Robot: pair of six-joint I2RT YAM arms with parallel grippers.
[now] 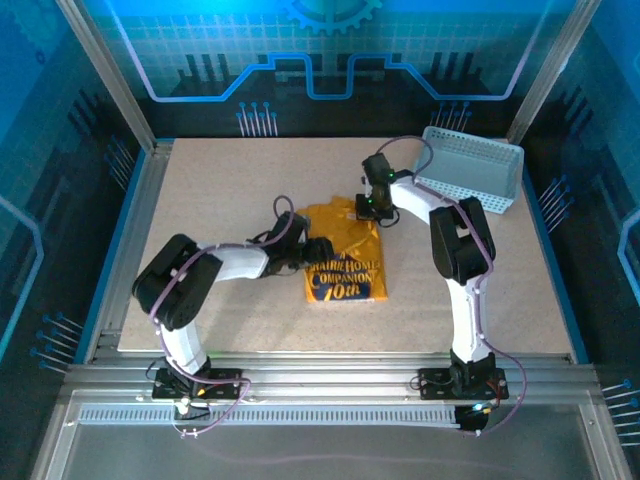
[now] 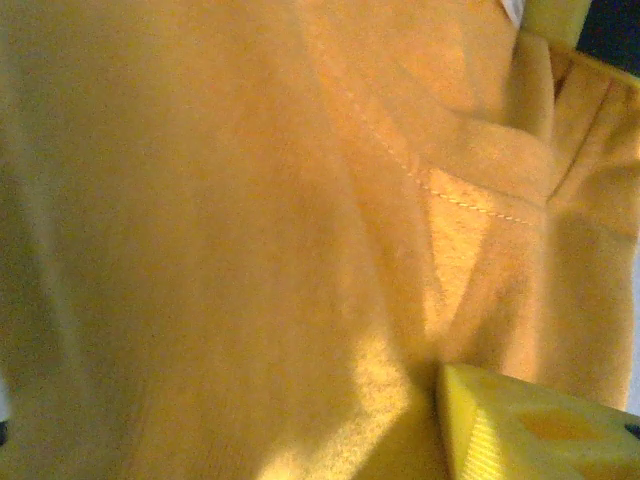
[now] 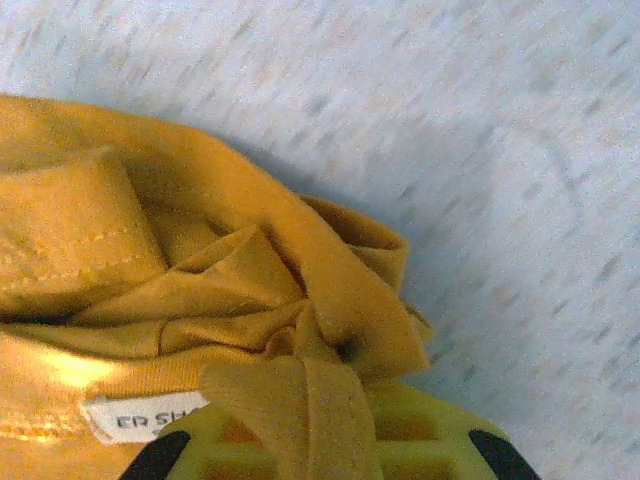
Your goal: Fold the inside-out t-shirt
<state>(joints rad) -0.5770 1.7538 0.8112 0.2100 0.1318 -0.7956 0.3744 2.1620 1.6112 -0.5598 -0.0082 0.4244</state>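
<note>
The t-shirt [image 1: 345,258] is mustard yellow with dark print facing up, and it lies bunched in the middle of the table. My left gripper [image 1: 316,250] is at the shirt's left edge. In the left wrist view the shirt fabric [image 2: 250,230] lies close across the lens. One yellow finger [image 2: 530,430] shows at the lower right, and the other is hidden by cloth. My right gripper [image 1: 368,208] is at the shirt's far edge. In the right wrist view that gripper [image 3: 320,405] is shut on a fold of the shirt [image 3: 240,280], next to its white tag [image 3: 140,418].
A pale grey perforated basket [image 1: 472,170] lies tilted at the back right of the table, just behind the right arm. Bare tabletop [image 1: 220,190] surrounds the shirt. Metal frame rails [image 1: 330,375] run along the near edge.
</note>
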